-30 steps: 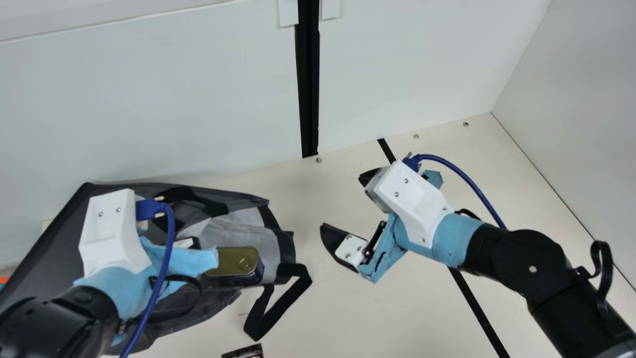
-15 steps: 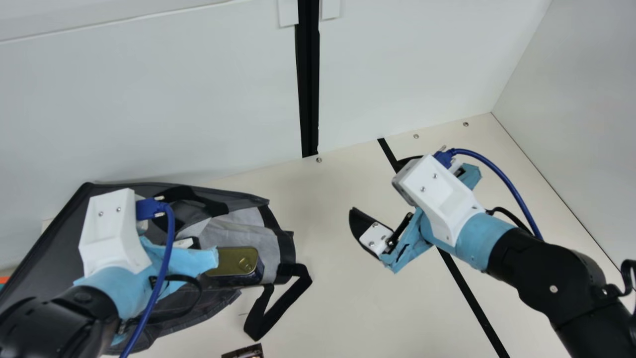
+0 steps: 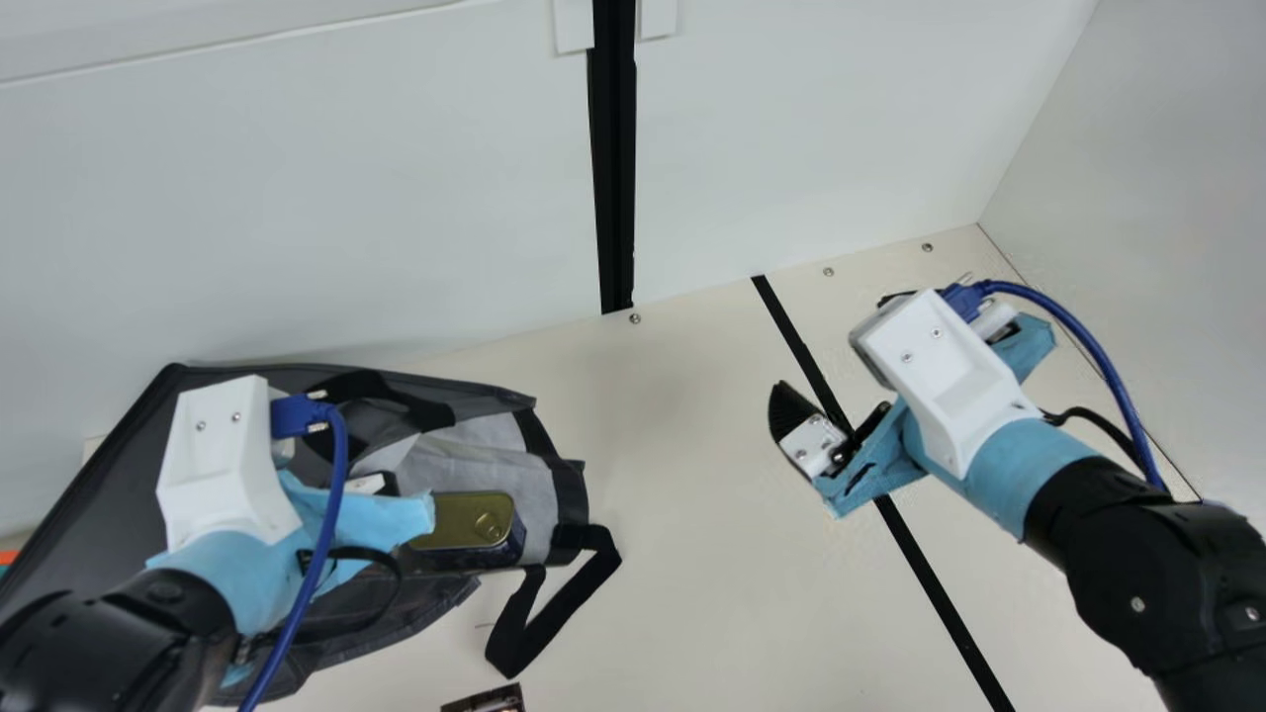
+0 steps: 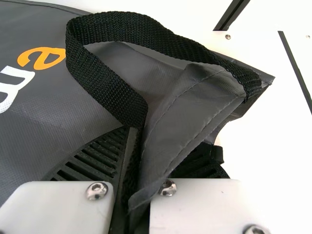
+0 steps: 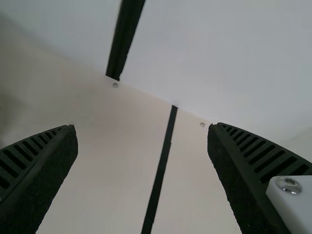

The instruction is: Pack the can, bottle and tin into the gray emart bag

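- Main view, left edge: the gray emart bag (image 3: 84,485) is cut off, and the left arm (image 3: 223,569) covers part of it.
- Main view, left of centre: the tin's (image 3: 475,519) left end is hidden behind the left claw (image 3: 371,519), whose fingertips are hidden too.
- Bottom edge: a dark printed thing (image 3: 485,701), cut off; I can't tell what.
- Lower left edge: an orange-and-teal sliver (image 3: 7,559), cut off, also unclear.
- Right side: the right claw's (image 3: 829,343) far finger is mostly hidden by its camera housing (image 3: 945,381).
- Left wrist view, bottom centre: the black strap's (image 4: 114,27) lower end is hidden.
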